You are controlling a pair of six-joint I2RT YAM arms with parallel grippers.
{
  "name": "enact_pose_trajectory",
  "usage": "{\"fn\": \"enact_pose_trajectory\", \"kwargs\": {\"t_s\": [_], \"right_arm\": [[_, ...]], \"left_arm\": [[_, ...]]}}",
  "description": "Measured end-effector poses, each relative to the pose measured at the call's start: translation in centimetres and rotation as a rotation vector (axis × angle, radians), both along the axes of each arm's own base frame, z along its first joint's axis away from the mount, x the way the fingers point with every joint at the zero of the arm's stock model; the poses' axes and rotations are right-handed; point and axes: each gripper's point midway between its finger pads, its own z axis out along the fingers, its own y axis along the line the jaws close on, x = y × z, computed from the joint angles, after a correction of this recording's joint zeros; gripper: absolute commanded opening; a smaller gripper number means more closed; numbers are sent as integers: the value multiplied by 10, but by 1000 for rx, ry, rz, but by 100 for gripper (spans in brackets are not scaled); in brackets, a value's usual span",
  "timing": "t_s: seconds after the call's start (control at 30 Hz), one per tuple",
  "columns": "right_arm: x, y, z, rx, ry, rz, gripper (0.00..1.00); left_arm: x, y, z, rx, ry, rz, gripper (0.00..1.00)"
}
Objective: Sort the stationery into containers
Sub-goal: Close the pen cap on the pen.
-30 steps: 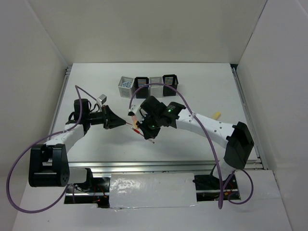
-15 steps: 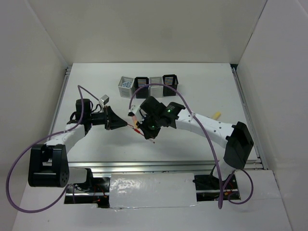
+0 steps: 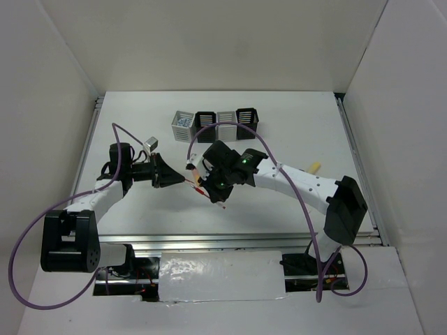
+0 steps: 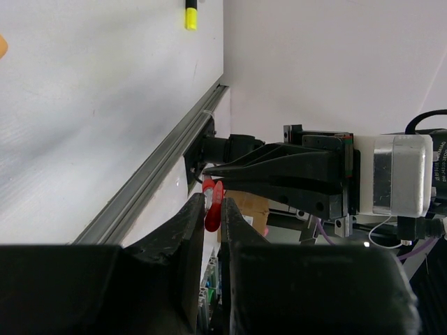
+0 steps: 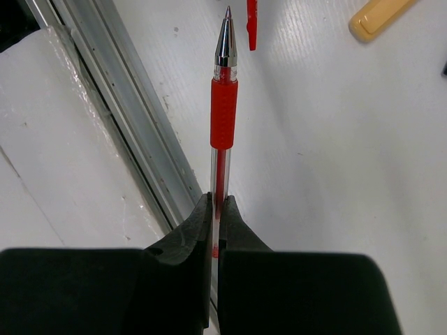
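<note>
Right gripper [image 5: 216,204]: clamped on the clear barrel of the thin red pen [image 5: 223,105]. The red grip and bare metal tip stick out toward 12 o'clock in the wrist view.
Left gripper [image 4: 213,201]: pinched shut on a small red cap [image 4: 212,211], caught only at the very fingertips.
Pen and cap: both are held above the table [image 3: 265,216], facing each other, near but not touching. In the right wrist view the cap sits just past the tip, slightly toward 1 o'clock, so the two are not quite in line.
Containers [image 3: 215,122]: the row of four cups lies at 12 o'clock from the two grippers in the top view, well apart from them. The pen is in none of them yet.
Other stationery: the peach marker [image 3: 314,167] lies on the table toward 1 to 2 o'clock in the right wrist view. The yellow-black highlighter [image 4: 190,14] lies by the far table edge in the left wrist view.
Step, as judged: capping the pen before it goes into a cup.
Risk, misalignment: pushing together with this offset could jam the tip on the cap's rim and tilt the pen in its narrow grip.
Risk, thin hold: the cap could pop loose under that push and drop.
Risk, crowding: the two sets of fingers are close enough to knock together.
</note>
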Motion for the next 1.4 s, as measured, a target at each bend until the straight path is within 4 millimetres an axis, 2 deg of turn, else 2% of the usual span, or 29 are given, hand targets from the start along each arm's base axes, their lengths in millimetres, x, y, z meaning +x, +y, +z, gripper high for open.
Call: {"fn": "enact_pose_trajectory", "kwargs": {"t_s": [0.17, 0.77, 1.17, 1.4], "right_arm": [[0, 0, 0, -1, 1, 0, 0], [-1, 3, -1, -52, 32, 12, 0], [2, 1, -15, -171, 62, 19, 0], [4, 0, -10, -192, 66, 19, 0]], "left_arm": [[-1, 0, -1, 3, 5, -1, 0], [-14, -21, -11, 57, -4, -64, 0], [-19, -20, -33, 81, 20, -32, 0], [-18, -20, -31, 72, 13, -18, 0]]}}
